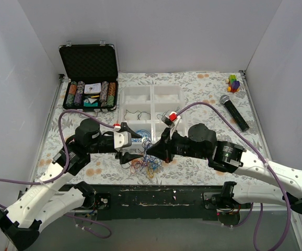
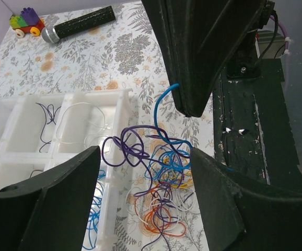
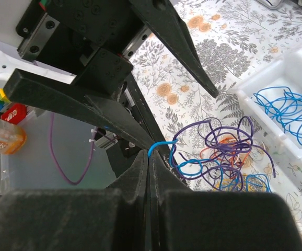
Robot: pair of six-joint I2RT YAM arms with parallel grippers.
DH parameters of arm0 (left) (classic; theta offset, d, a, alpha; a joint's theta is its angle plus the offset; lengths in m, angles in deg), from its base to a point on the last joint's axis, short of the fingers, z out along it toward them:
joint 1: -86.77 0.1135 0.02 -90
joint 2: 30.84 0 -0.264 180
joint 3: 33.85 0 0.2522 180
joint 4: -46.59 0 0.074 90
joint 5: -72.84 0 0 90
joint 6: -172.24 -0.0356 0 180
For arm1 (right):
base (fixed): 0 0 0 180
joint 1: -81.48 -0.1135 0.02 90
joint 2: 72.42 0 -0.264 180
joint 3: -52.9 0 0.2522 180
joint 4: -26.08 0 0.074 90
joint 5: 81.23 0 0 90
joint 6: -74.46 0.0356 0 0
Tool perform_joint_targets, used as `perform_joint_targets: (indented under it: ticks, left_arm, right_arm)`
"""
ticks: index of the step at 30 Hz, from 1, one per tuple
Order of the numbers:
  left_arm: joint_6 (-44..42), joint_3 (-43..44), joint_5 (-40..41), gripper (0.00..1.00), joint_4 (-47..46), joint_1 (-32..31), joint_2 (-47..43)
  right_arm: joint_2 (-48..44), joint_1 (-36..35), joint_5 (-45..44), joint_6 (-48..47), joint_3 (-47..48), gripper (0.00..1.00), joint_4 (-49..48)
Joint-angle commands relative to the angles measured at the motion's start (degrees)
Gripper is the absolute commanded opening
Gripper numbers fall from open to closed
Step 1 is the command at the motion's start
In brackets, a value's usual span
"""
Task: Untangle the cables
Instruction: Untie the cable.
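Right claw (image 3: 149,157) is clamping shut on a blue wire (image 3: 160,144) end, probably the tangle's. Left claw (image 2: 143,159) is hanging apart beside the cables (image 2: 159,180), which are hanging in a tangle from the right claw. Thin, light, floppy, slick loops, so I'm judging free ends as the best grab points.

No writing, label, brand or number is legible on anything in view.
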Motion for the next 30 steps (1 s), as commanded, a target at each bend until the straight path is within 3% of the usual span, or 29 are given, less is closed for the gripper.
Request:
perform_joint_targets:
  ticks: [1, 7, 14, 16, 21, 22, 25, 30]
  left_arm:
    - [-1.15, 2.48, -2.35, 0.68, -0.74, 0.16, 0.90]
    - [-4.31, 2.14, -2.96, 0.56, 0.66, 0.25, 1.86]
    - [-7.30, 0.38, -1.74, 0.53, 1.37, 0.25, 1.16]
    - [-7.48, -0.15, -1.29, 0.45, 1.11, 0.25, 1.07]
    - [-7.57, 0.20, -1.29, 0.04, 0.67, 0.16, 2.30]
    - [-7.48, 0.81, -0.86, 0.00, 0.67, 0.16, 2.57]
    - [-7.39, 3.09, 0.46, 0.00, 1.45, 0.25, 2.48]
    - [-7.39, 7.05, 2.04, 0.00, 2.42, 0.25, 1.25]
  right_arm:
    - [0.57, -0.35, 3.25, -0.95, 0.59, 0.01, -4.66]
    - [-0.22, -0.35, 4.83, -1.31, 0.33, 0.01, -5.19]
    - [-1.71, -0.44, 6.50, -0.87, -0.37, 0.01, -6.24]
    - [-1.54, -0.44, 7.38, -0.43, -0.46, 0.01, -7.21]
    - [1.09, -0.44, 8.09, -0.07, -0.28, 0.01, -7.30]
    - [1.45, -0.44, 7.22, -0.07, -0.72, 0.01, -7.04]
    - [2.06, -0.44, 3.18, 0.01, -2.04, 0.11, -5.37]
    - [2.59, -0.44, -1.66, 0.10, -3.71, 0.41, -2.30]
